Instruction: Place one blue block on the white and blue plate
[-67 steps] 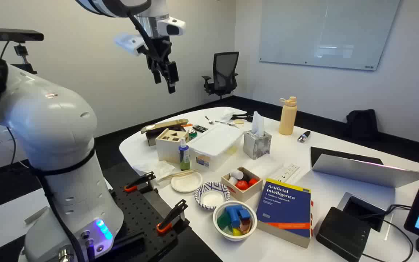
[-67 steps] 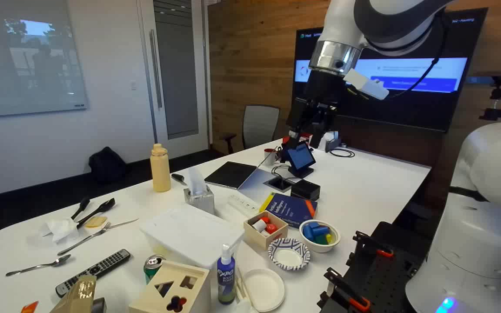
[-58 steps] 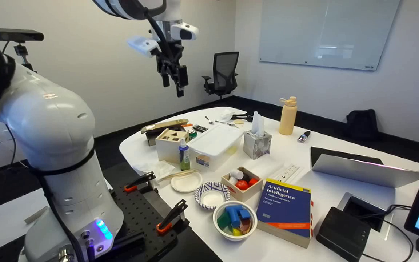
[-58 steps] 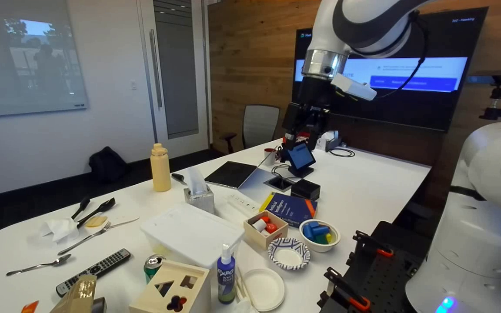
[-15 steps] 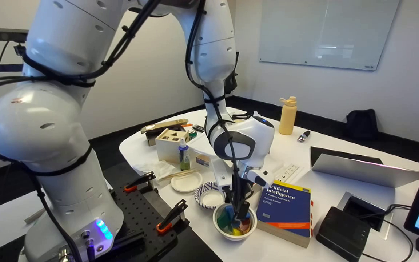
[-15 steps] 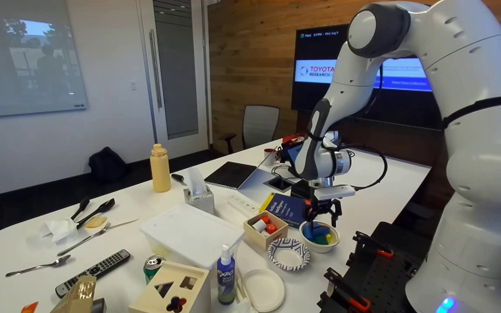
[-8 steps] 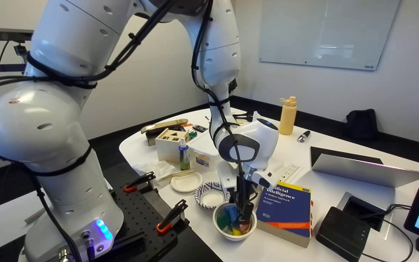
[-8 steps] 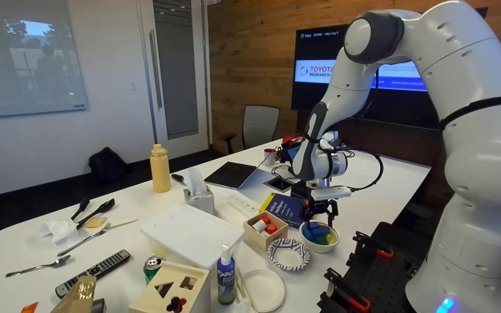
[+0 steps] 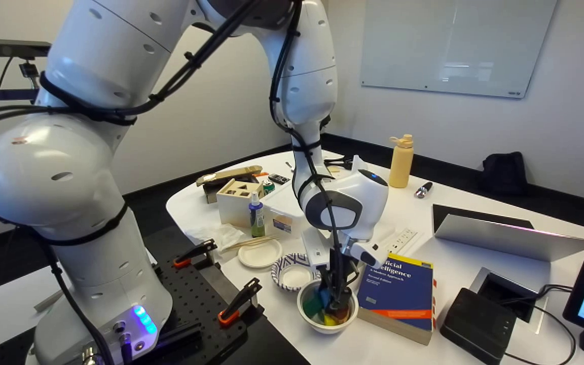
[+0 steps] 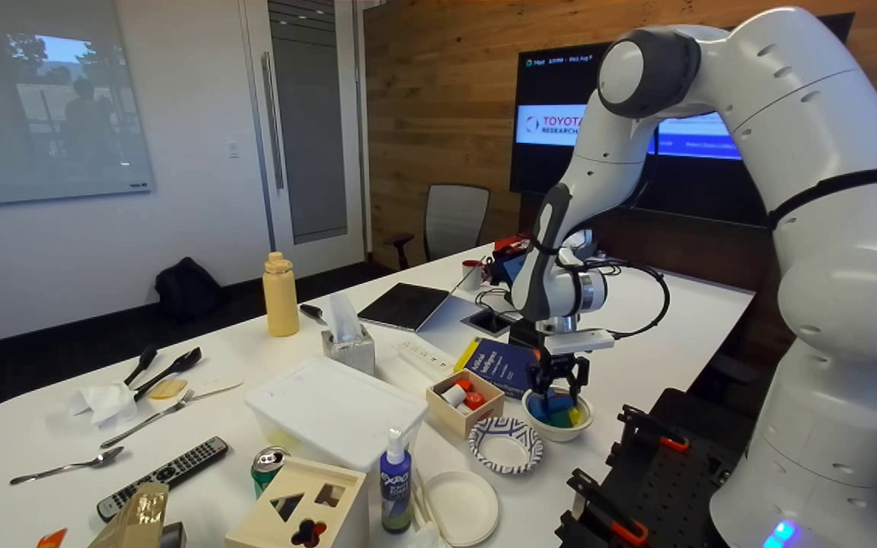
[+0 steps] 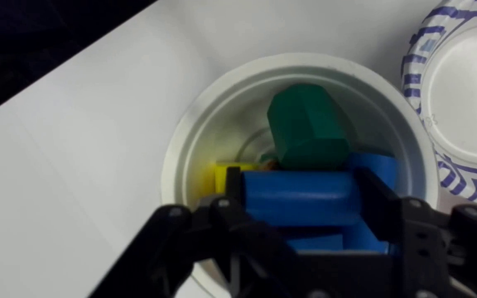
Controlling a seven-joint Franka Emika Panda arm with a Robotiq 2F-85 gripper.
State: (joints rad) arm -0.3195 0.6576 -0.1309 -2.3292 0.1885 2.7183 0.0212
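Gripper [image 11: 300, 194] pinches a blue block [image 11: 300, 207] in the bowl [image 11: 317, 61]

The gripper points down into the bowl. Its fingers [image 11: 233, 184] are partway apart, one at each end of the blue block, and both look pressed against it. The block is round like a log and lies on its side, down in the bowl with other blocks. A green block [image 11: 304, 124] is right by it, a yellow block [image 11: 221, 178] peeks out near one finger, and more blue pieces [image 11: 382, 167] are close by. The white and blue plate [image 11: 466, 95] is just beside the bowl; it is hard to tell if they touch. A blue book [image 9: 398, 289] lies near the bowl too.
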